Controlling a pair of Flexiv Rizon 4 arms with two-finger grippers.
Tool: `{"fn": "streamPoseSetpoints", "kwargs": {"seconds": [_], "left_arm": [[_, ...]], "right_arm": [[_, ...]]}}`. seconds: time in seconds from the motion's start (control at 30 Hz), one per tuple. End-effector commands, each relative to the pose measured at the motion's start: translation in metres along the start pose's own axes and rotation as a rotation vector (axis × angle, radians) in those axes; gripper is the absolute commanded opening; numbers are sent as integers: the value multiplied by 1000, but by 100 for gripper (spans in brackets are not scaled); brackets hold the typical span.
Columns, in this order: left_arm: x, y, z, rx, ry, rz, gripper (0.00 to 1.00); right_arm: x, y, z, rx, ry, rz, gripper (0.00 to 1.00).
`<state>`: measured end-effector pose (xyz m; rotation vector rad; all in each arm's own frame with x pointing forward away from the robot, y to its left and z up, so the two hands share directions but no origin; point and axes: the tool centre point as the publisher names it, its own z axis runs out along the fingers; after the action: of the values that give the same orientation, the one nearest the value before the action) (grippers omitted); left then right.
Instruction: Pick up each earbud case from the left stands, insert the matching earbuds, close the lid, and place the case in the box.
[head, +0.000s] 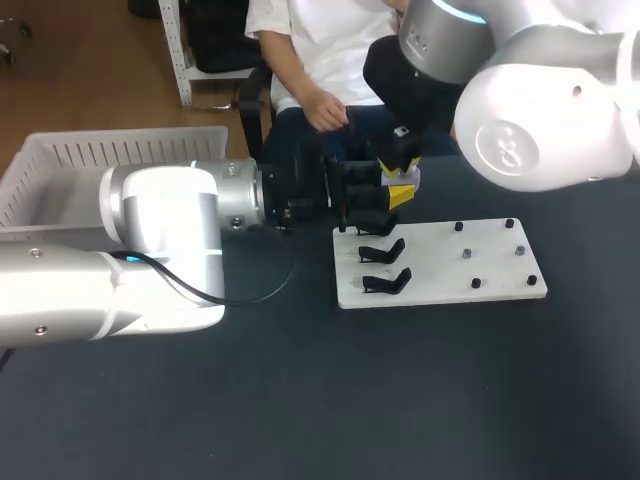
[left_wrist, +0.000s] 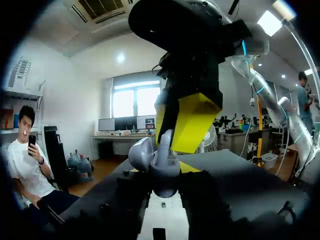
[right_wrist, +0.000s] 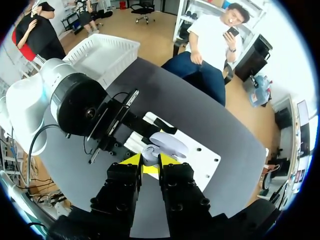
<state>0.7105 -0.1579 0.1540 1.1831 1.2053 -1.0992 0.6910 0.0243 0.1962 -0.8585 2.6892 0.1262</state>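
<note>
The small pale grey earbud case (left_wrist: 159, 172), its rounded lid flipped open, is held up off the surface (head: 400, 400), over the far left corner of the flat white board (head: 450, 275). The left pincer (left_wrist: 158, 176), reaching in level from the left, pinches the case between its dark fingers; only slivers of their yellow tips show on either side of it. The right pincer (right_wrist: 150, 161) points straight down onto the open case from above. Its yellow tips are drawn close together on a little pale earbud (right_wrist: 149, 151), which sits right at the case's mouth; from here you can't tell whether it is seated inside.

Just on the near side of the held case, three black clip-like stands (head: 385, 265) sit one behind the other along the board's left part, with small black pegs dotted over its right half. Well apart, at the far left of the dark surface, stands the white slotted plastic box (head: 100, 160).
</note>
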Motion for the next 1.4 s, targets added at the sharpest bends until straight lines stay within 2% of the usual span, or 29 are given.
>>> {"fn": "streamPoseSetpoints", "kwargs": {"seconds": [0.03, 0.33, 0.37, 0.5, 0.53, 1.1, 1.27, 1.4], "left_arm": [[0, -2, 0, -8, -2, 3, 0], [0, -2, 0, -8, -2, 3, 0], [0, -2, 0, -8, -2, 3, 0], [0, -2, 0, -8, -2, 3, 0], [0, -2, 0, -8, -2, 3, 0], [0, -2, 0, -8, -2, 3, 0], [0, -2, 0, -8, -2, 3, 0], [0, -2, 0, -8, -2, 3, 0]], "right_arm": [[-2, -2, 4, 5, 15, 4, 0], [-3, -2, 7, 7, 31, 10, 0], [-3, -2, 7, 7, 33, 11, 4], [-4, -2, 6, 9, 36, 13, 38], [-4, -2, 6, 10, 36, 14, 41], [-3, 0, 3, 16, 33, 19, 44], [-3, 7, -13, -22, 9, 16, 46], [-13, 6, -23, -36, -36, 30, 48]]}}
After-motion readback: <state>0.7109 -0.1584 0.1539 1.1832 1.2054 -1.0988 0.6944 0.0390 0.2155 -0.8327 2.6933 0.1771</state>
